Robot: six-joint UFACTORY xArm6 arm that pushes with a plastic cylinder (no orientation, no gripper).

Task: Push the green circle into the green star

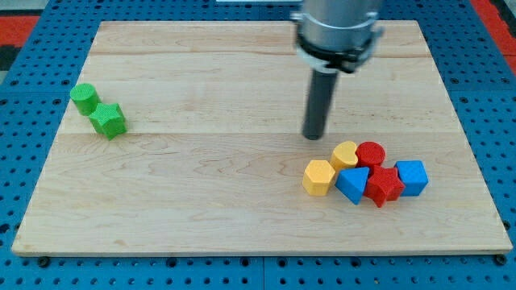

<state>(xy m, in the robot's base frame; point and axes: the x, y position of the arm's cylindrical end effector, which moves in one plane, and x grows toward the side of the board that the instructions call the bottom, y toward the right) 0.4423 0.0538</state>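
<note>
The green circle (83,97) sits near the board's left edge, touching the green star (108,121) just below and right of it. My tip (314,135) rests on the board right of centre, far to the right of both green blocks and just above and left of the cluster of yellow, red and blue blocks.
A cluster at the lower right holds a yellow hexagon (319,177), a yellow heart, a red circle (371,153), a red star (384,185), a blue triangle (353,184) and a blue block (412,177). The wooden board (242,217) lies on a blue pegboard.
</note>
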